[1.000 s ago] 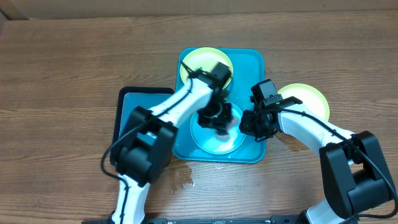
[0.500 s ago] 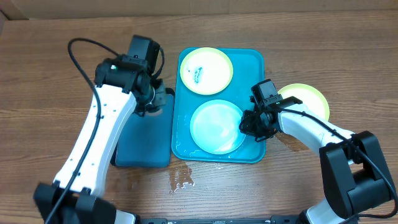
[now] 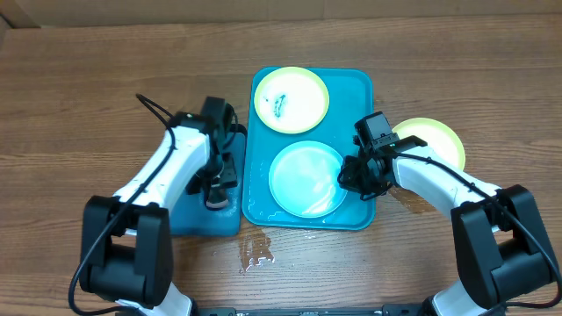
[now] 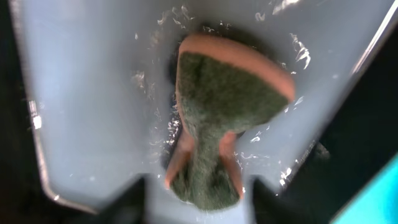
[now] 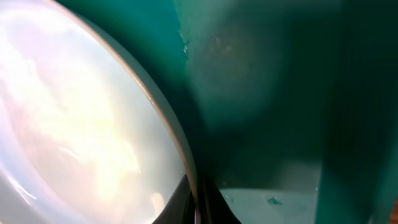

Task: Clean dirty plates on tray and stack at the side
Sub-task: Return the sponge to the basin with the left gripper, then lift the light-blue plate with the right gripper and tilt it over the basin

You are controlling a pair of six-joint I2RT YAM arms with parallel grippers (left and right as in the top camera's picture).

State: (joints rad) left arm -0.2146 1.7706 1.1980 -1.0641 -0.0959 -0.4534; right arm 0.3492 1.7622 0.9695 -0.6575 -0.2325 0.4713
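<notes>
On the turquoise tray a pale yellow-green plate with a dark smudge lies at the back. A light blue plate lies at the front. My right gripper is shut on that blue plate's right rim; the right wrist view shows the rim pinched between the jaws. Another yellow-green plate rests on the table right of the tray, partly behind my right arm. My left gripper hangs open over a green-and-orange sponge, its fingers clear of the sponge on both sides.
The sponge lies in a smaller dark teal tray with a black rim, directly left of the turquoise tray; its floor is wet. A small water puddle sits on the wooden table in front of the trays.
My left arm left the blue plate, swung left to the small tray, came down and opened, letting go of the sponge. The right arm has stayed put.
</notes>
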